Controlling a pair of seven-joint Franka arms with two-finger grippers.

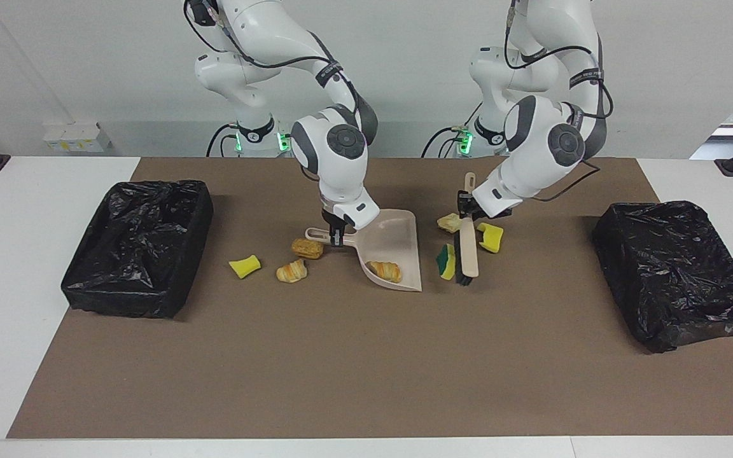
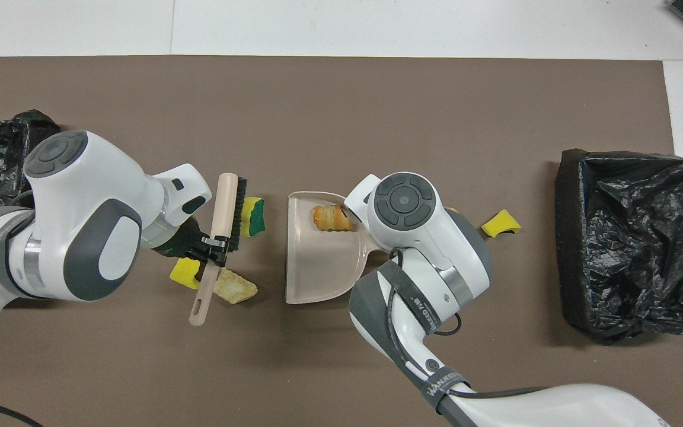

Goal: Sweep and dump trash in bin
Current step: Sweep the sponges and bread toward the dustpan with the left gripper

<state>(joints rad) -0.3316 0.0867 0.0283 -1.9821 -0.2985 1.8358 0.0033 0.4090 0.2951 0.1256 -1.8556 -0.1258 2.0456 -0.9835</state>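
Observation:
My right gripper [image 1: 338, 234] is shut on the handle of the beige dustpan [image 1: 395, 245], which rests on the brown mat with one croissant-like chunk [image 1: 384, 271] inside. The left gripper [image 1: 468, 210] is shut on the beige brush [image 1: 467, 245], held beside the pan toward the left arm's end. A green-yellow sponge [image 1: 446, 261] lies against the bristles, between brush and pan. A bread chunk [image 1: 449, 222] and a yellow sponge [image 1: 490, 237] lie by the brush handle. Toward the right arm's end lie a bread piece [image 1: 307, 248], a croissant [image 1: 291, 271] and a yellow sponge [image 1: 244, 266].
A black-lined bin [image 1: 140, 245] stands at the right arm's end of the mat, open side up. A second black-bagged bin [image 1: 672, 270] sits at the left arm's end. Bare brown mat [image 1: 366, 369] stretches away from the robots.

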